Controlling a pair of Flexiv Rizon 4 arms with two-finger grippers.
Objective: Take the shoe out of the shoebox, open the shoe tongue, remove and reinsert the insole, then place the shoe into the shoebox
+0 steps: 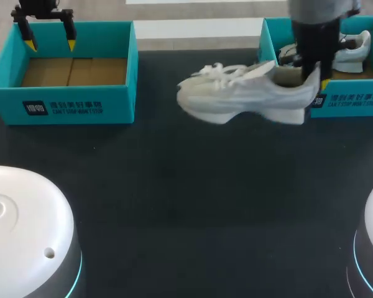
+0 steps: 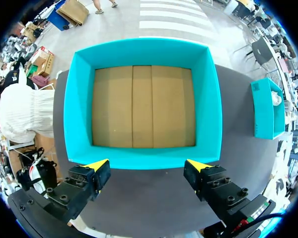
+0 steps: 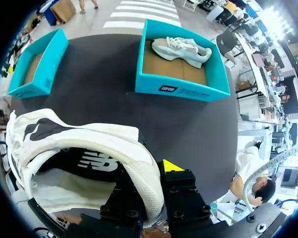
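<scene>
Head view: left gripper point(image 1: 50, 43) released, fingers spread, over left shoebox point(image 1: 62, 102) at far left; right gripper point(image 1: 317, 84) clenched on heel of white shoe point(image 1: 248, 93); white shoe at near-left corner of right shoebox point(image 1: 348, 102), toe pointing left; second shoe point(image 1: 351, 53) lying in that box.

Left wrist view: left gripper point(image 2: 148, 165) fingers apart over one wall of left shoebox point(image 2: 144, 52); cardboard floor showing.

Right wrist view: right gripper point(image 3: 149, 173) grasping heel collar of white shoe point(image 3: 89, 139); right shoebox point(image 3: 181, 87) with second shoe point(image 3: 181, 49) ahead.
</scene>
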